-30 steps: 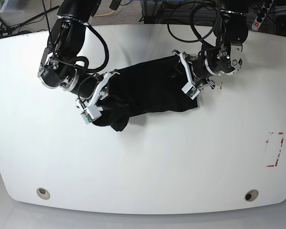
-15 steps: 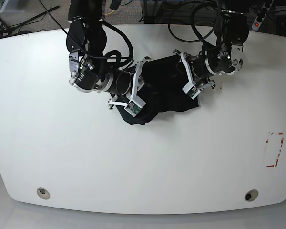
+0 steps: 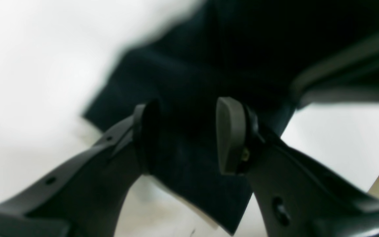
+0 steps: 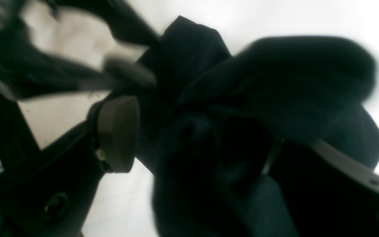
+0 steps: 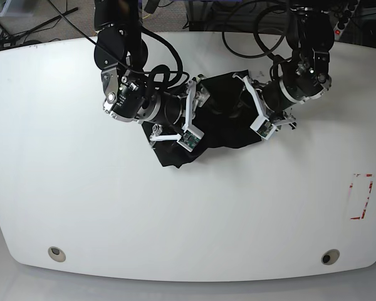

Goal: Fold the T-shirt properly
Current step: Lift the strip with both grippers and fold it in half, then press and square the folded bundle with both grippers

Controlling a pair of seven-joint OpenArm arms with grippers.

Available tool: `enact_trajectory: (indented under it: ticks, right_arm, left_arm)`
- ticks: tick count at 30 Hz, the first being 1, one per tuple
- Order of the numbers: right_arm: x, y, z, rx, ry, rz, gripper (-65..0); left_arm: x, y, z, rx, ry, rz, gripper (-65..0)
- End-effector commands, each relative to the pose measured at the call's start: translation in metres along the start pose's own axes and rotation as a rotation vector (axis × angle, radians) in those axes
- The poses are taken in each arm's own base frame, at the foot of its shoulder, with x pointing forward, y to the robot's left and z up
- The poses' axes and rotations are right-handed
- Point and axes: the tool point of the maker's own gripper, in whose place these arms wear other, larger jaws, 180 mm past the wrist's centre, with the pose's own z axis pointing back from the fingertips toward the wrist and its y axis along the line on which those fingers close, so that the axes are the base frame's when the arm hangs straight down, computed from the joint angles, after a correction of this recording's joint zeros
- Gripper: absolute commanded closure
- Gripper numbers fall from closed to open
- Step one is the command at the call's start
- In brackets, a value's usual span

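We see the T-shirt (image 5: 220,119) as a crumpled, bunched heap of soft matte black fabric lying near the far edge of the surface (image 5: 75,207), roughly at its middle, with rounded folds and one flat pointed corner showing in the left wrist view (image 3: 209,200). The surface is smooth, glossy white, with rounded corners, two small round metal-ringed holes (image 5: 57,253) near the near edge and a rectangle of red tape marks (image 5: 361,196) toward its right edge. The right gripper (image 5: 191,111) stands released, its white-framed jaws spread wide over the cloth; in its wrist view we see one dull grey rubbery pad (image 4: 117,133) well clear of the fabric bunched between the jaws. The left gripper (image 5: 258,106) has its dark, smooth fingers partly parted with cloth lying between the grey pads (image 3: 230,135); we cannot tell whether they pinch it. No label or writing is readable on the shirt.
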Motion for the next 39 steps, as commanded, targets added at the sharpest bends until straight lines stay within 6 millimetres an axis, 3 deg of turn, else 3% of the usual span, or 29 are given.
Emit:
enact_trajectory:
  ticks: [1, 4, 7, 13, 16, 21, 24, 28, 36, 39]
  right_arm:
    - [0.017, -0.001, 0.003, 0.001, -0.061, 0.016, -47.4]
    - [0.017, 0.008, -0.002, 0.029, -0.051, 0.028, -47.4]
    - [0.013, 0.026, -0.015, 0.086, -0.024, 0.048, -47.4]
    - [0.012, 0.071, -0.046, 0.236, -0.007, 0.069, -47.4]
    - [0.02, 0.077, -0.042, 0.246, -0.035, 0.087, -47.4]
    - [0.038, 0.08, -0.029, 0.224, -0.096, 0.125, -47.4]
    - [0.043, 0.07, -0.022, 0.192, -0.116, 0.125, -47.4]
    - [0.035, 0.039, -0.013, 0.114, -0.111, 0.082, -47.4]
    - [0.021, -0.05, 0.023, -0.124, -0.137, -0.061, -47.2]
    - [0.015, -0.073, 0.027, -0.169, -0.129, -0.106, -47.2]
  left_arm:
    - [0.018, 0.009, 0.015, 0.043, -0.062, -0.022, -25.4]
    - [0.016, 0.024, 0.032, 0.109, -0.069, -0.014, -25.3]
    - [-0.002, 0.048, 0.055, 0.194, -0.037, 0.009, -25.1]
    - [-0.029, 0.111, 0.114, 0.439, -0.003, 0.083, -25.1]
    - [-0.036, 0.127, 0.135, 0.513, 0.003, 0.103, -25.1]
    - [-0.036, 0.134, 0.143, 0.529, 0.02, 0.074, -25.1]
    - [-0.034, 0.127, 0.132, 0.481, 0.037, 0.04, -25.1]
    - [-0.029, 0.108, 0.111, 0.393, 0.046, 0.004, -25.1]
    - [-0.017, 0.042, 0.058, 0.154, 0.033, -0.051, -25.1]
    - [-0.011, 0.013, 0.04, 0.068, 0.012, -0.053, -25.1]
